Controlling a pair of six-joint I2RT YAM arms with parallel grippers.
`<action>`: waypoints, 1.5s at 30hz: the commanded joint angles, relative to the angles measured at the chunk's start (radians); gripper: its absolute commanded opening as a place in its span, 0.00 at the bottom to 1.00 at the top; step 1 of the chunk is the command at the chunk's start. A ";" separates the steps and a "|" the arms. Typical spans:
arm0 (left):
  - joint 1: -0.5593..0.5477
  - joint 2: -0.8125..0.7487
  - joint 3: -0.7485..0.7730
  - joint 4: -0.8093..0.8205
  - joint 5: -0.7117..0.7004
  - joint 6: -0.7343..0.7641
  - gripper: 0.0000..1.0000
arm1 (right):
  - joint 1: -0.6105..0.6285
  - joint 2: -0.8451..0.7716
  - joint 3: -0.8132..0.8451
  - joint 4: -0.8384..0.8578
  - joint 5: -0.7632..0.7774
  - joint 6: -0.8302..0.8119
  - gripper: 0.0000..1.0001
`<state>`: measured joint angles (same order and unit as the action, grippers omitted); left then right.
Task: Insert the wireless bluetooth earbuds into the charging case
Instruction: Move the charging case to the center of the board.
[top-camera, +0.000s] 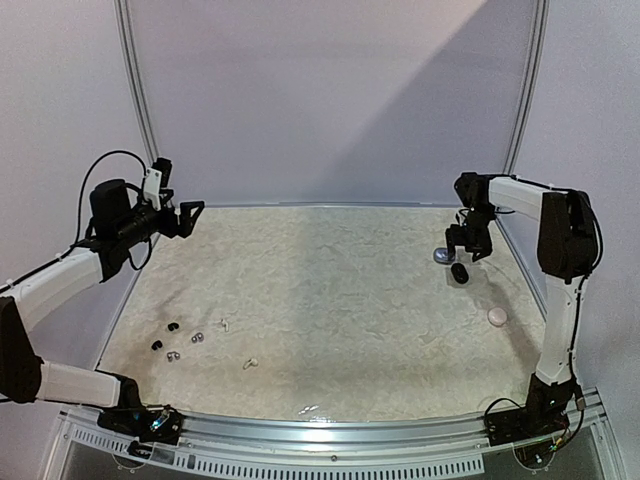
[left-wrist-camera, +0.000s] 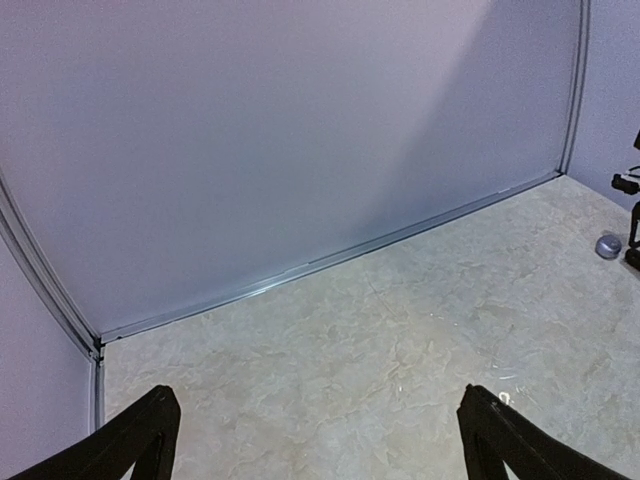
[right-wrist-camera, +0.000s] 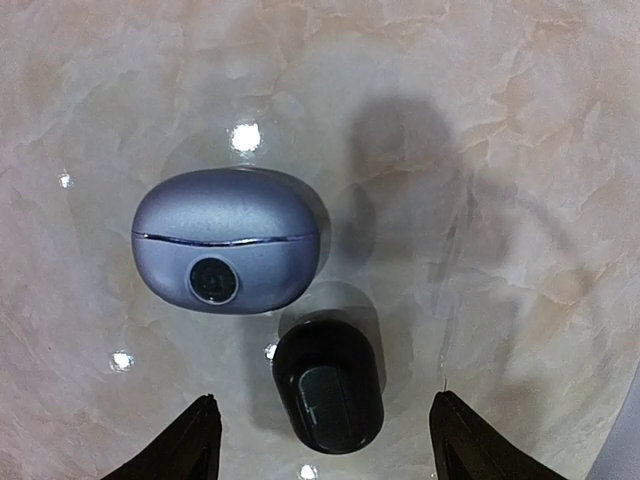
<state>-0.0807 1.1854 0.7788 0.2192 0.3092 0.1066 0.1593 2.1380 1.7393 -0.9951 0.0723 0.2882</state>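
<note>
Right claw (right-wrist-camera: 322, 398), released, hangs over the black case (right-wrist-camera: 328, 385) near the worktop's (right-wrist-camera: 500, 150) far right corner: centre it before clenching. Left claw (left-wrist-camera: 317, 392) released.

Beneath me the blue-grey case (right-wrist-camera: 228, 240) looks like satin, faintly grainy plastic with a metallic sheen; the black case (right-wrist-camera: 328, 385) is smooth and glossy; the marbled tabletop (right-wrist-camera: 500, 150) shines with bright glints

Six tiny earbuds (top-camera: 197, 337) lie scattered at left, well apart from the blue-grey case (right-wrist-camera: 228, 240), black case (right-wrist-camera: 328, 385) and pale case (top-camera: 497, 316).
</note>
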 joint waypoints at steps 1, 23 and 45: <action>-0.009 0.022 0.002 0.017 0.026 0.025 0.99 | 0.008 0.085 0.097 -0.146 -0.008 0.005 0.72; -0.010 0.096 0.063 0.053 0.005 0.145 0.99 | 0.156 0.287 0.344 -0.421 0.223 -0.137 0.72; -0.010 0.106 0.073 0.060 0.003 0.204 0.99 | 0.048 0.050 0.220 -0.130 -0.129 0.033 0.68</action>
<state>-0.0811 1.2842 0.8387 0.2687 0.3065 0.2897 0.2852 2.3486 2.0567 -1.2919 0.0834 0.1711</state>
